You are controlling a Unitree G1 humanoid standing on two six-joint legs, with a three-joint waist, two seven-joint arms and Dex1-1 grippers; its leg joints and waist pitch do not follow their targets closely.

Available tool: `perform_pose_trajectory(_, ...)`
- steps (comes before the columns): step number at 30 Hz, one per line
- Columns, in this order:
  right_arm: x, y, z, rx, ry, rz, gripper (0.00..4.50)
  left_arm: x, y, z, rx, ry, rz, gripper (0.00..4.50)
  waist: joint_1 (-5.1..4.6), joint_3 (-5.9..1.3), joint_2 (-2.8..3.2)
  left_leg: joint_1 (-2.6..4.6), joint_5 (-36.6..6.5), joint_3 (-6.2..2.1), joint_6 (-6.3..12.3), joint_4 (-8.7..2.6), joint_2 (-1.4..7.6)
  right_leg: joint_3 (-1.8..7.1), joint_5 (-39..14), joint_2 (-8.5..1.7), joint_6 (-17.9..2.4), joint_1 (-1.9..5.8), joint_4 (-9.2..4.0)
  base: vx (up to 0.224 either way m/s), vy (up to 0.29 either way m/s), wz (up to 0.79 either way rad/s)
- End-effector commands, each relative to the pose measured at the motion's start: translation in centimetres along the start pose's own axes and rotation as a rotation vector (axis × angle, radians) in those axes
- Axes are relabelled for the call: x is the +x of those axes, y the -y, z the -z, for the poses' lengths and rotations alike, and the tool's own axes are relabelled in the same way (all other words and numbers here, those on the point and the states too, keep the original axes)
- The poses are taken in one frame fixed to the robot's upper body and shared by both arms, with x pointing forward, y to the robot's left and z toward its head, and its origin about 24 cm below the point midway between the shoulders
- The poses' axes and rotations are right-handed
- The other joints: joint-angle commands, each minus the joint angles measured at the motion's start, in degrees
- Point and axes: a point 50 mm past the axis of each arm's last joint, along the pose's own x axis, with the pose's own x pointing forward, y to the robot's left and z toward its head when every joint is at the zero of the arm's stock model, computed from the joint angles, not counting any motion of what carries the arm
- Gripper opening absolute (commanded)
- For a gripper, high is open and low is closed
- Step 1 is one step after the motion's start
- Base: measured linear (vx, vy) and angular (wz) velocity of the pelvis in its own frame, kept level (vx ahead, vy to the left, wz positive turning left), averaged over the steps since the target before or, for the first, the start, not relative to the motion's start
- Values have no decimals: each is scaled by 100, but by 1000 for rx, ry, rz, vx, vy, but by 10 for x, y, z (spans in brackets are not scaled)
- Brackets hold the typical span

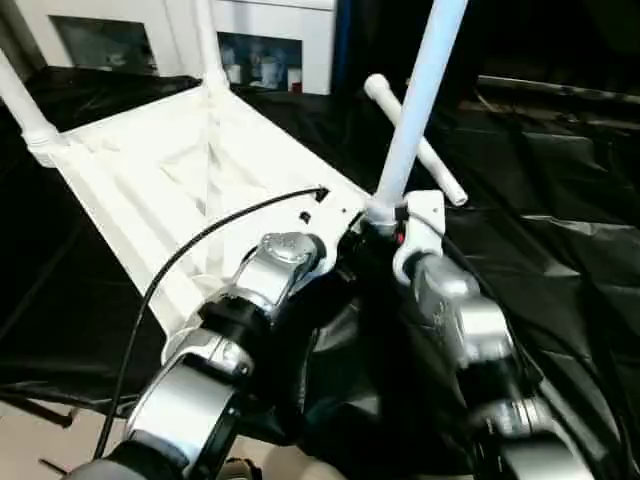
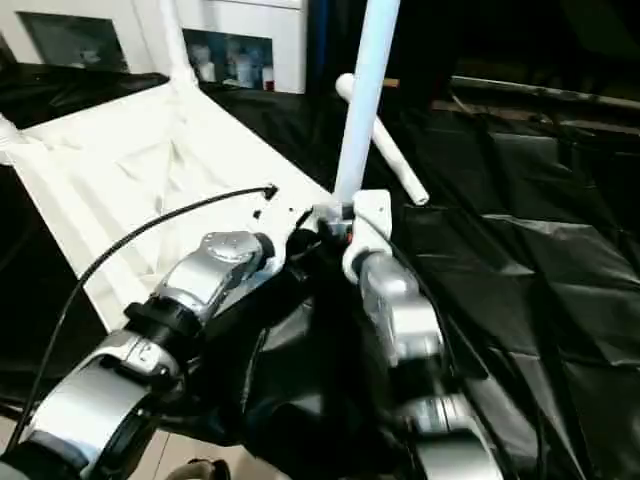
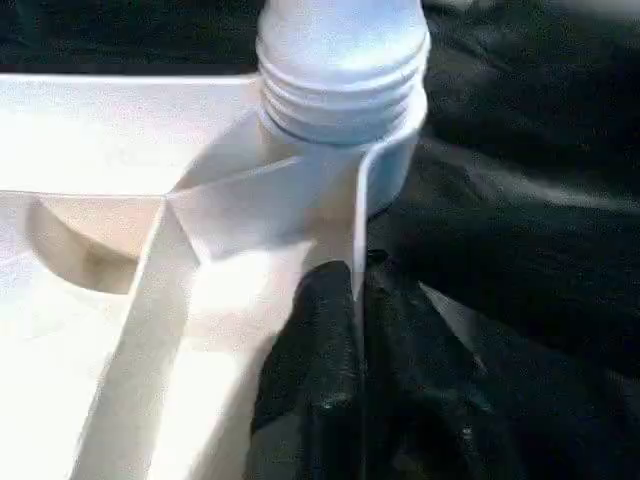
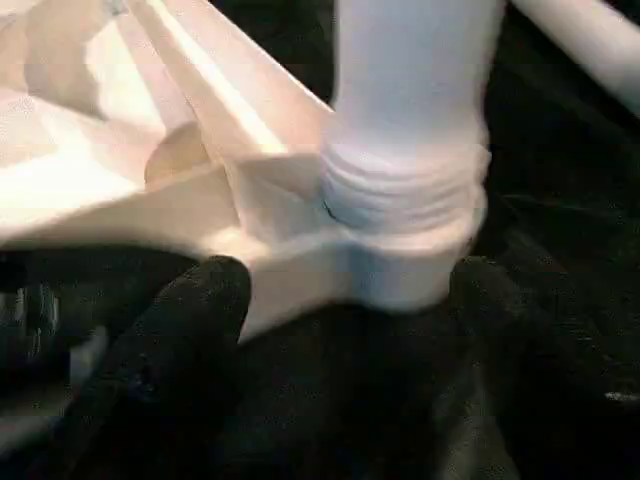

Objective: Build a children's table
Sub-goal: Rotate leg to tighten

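Lying upside down on the black-draped worktop (image 1: 560, 250), the tabletop (image 1: 150, 180) shows its ribbed underside, with legs standing in its far sockets at ten (image 1: 20, 105) and twelve o'clock (image 1: 205, 45). At its right corner socket (image 3: 385, 165), the left gripper (image 3: 335, 360) pinches the tabletop's thin side wall between nearly closed fingers, the socket just beyond at twelve o'clock. An upright leg (image 1: 415, 100) stands threaded into that socket. The right gripper (image 4: 330, 350) straddles the socket, fingers spread wide either side; whether they touch it I cannot tell. A loose leg (image 1: 415, 140) lies behind at one o'clock.
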Motion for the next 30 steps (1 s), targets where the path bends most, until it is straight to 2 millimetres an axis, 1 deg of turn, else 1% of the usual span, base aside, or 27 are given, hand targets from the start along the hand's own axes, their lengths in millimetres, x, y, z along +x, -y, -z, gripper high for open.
perform_pose_trajectory(1,-9,5,-3,-31,6,-3,371,-3,-16,-13,-30,78,-105,78,74,-475,-52,5,-513,-65,575,-286,193,261,-233,-432,-1248,442,-391,0,0,0)
perform_pose_trajectory(3,-13,8,-1,-52,-2,-4,371,-6,-25,-19,-15,120,-198,84,76,-473,-58,5,-581,-63,609,-282,195,257,-270,-423,-1247,439,-403,0,0,0)
perform_pose_trajectory(5,-15,9,1,-55,-4,-2,371,-8,-31,-22,-4,145,-252,101,71,-491,-17,15,-691,-76,583,-282,197,248,-514,-440,-1224,438,-416,0,0,0)
perform_pose_trajectory(6,-17,9,1,-53,-6,-2,371,-10,-36,-25,8,166,-291,113,67,-484,-24,15,-728,-71,568,-282,198,249,-597,-435,-1212,428,-433,0,0,0)
perform_pose_trajectory(7,-18,9,2,-52,-9,-2,371,-13,-42,-27,11,182,-323,113,82,-489,16,35,-760,-75,531,-280,205,251,-663,-433,-1223,418,-430,0,0,0)
perform_pose_trajectory(9,-20,8,4,-48,-15,-2,371,-19,-52,-30,27,202,-384,113,101,-502,8,35,-664,-80,518,-279,224,256,-448,-421,-1236,420,-400,0,0,0)
perform_pose_trajectory(10,-20,6,5,-46,-19,-3,371,-22,-56,-31,26,207,-399,113,112,-517,-22,32,-563,-80,529,-272,224,254,-228,-419,-1268,431,-366,0,0,0)
perform_pose_trajectory(11,-20,5,6,-44,-22,-4,371,-23,-59,-32,25,210,-406,113,127,-520,-10,40,-488,-74,544,-266,221,254,-91,-422,-1327,421,-346,0,0,0)
perform_pose_trajectory(12,-20,3,8,-43,-33,-13,371,-28,-63,-35,23,228,-429,113,136,-517,-47,40,-473,-66,559,-262,217,254,-57,-421,-1343,419,-344,0,0,0)
perform_pose_trajectory(13,-20,2,9,-44,-39,-17,371,-30,-66,-36,22,239,-444,113,161,-519,-21,41,-447,-67,567,-259,220,258,-14,-432,-1397,421,-327,0,0,0)
perform_pose_trajectory(14,-20,-1,10,-49,-55,-36,371,-35,-70,-39,27,263,-460,113,168,-510,-32,44,-463,-60,574,-260,223,258,-26,-433,-1410,412,-334,0,0,0)
perform_pose_trajectory(15,-20,-3,11,-52,-63,-49,371,-39,-72,-41,32,277,-467,113,182,-505,-19,42,-484,-69,564,-266,239,255,-77,-447,-1438,416,-328,0,0,0)
perform_pose_trajectory(16,-18,-7,14,-65,-83,-71,371,-50,-76,-42,66,277,-454,113,189,-507,-9,46,-491,-63,547,-263,240,259,-92,-442,-1436,405,-326,0,0,0)
perform_pose_trajectory(17,-18,-8,15,-71,-93,-80,371,-57,-78,-42,87,270,-449,113,222,-505,3,53,-532,-96,491,-287,297,254,-118,-494,-1467,423,-289,0,0,0)
perform_pose_trajectory(18,-18,-9,16,-74,-97,-84,371,-61,-79,-42,98,264,-446,113,182,-488,-8,17,-514,-83,480,-289,285,255,-120,-468,-1469,417,-286,0,0,0)
perform_pose_trajectory(19,-16,-10,17,-75,-104,-88,371,-73,-84,-39,122,236,-459,113,185,-480,12,52,-581,-61,438,-278,264,253,-250,-441,-1423,365,-319,0,0,0)
perform_pose_trajectory(20,-16,-10,17,-75,-104,-88,371,-73,-84,-39,122,236,-459,113,176,-485,9,45,-593,-75,396,-285,283,261,-270,-471,-1424,394,-294,0,0,0)
perform_pose_trajectory(21,-13,-11,17,-75,-110,-84,371,-96,-95,-34,155,192,-515,113,178,-467,24,57,-644,-53,353,-281,252,263,-439,-435,-1355,358,-336,0,0,0)
perform_pose_trajectory(22,-13,-11,17,-75,-110,-84,371,-96,-95,-34,155,192,-515,113,172,-462,24,30,-655,-92,268,-309,287,260,-517,-477,-1336,391,-293,0,0,0)
perform_pose_trajectory(23,-8,-10,16,-82,-116,-74,371,-127,-109,-25,182,129,-602,113,154,-442,28,32,-703,-70,242,-314,265,258,-633,-437,-1279,362,-334,0,0,0)
perform_pose_trajectory(24,-4,-9,14,-85,-116,-65,371,-147,-115,-18,200,72,-642,113,117,-458,18,24,-750,-113,142,-325,298,256,-706,-496,-1281,396,-274,0,0,0)
perform_pose_trajectory(25,-1,-8,12,-87,-118,-59,371,-161,-117,-12,206,29,-658,113,83,-431,41,47,-807,-89,86,-326,279,249,-892,-453,-1212,340,-319,0,0,0)
perform_pose_trajectory(26,-1,-8,12,-87,-118,-59,371,-161,-117,-12,206,29,-658,113,53,-410,-24,63,-881,-63,72,-322,271,256,-986,-433,-1187,313,-343,0,0,0)
perform_pose_trajectory(27,5,-7,10,-88,-122,-55,371,-178,-117,-4,218,-44,-659,113,58,-385,5,72,-973,-51,55,-328,242,264,-1194,-405,-1112,289,-377,0,0,0)
perform_pose_trajectory(28,5,-7,10,-88,-122,-55,371,-181,-116,-2,220,-55,-658,113,86,-401,8,101,-1010,-84,5,-334,283,262,-1258,-452,-1111,290,-329,0,0,0)
perform_pose_trajectory(29,7,-7,9,-89,-124,-56,371,-187,-115,0,225,-84,-651,113,98,-368,29,119,-1071,-50,-16,-344,267,266,-1294,-392,-1038,230,-381,0,0,0)
perform_pose_trajectory(30,12,-9,7,-91,-123,-67,371,-196,-110,7,215,-152,-620,113,116,-375,30,152,-1109,-51,-40,-342,279,268,-1233,-394,-1043,216,-369,0,0,0)
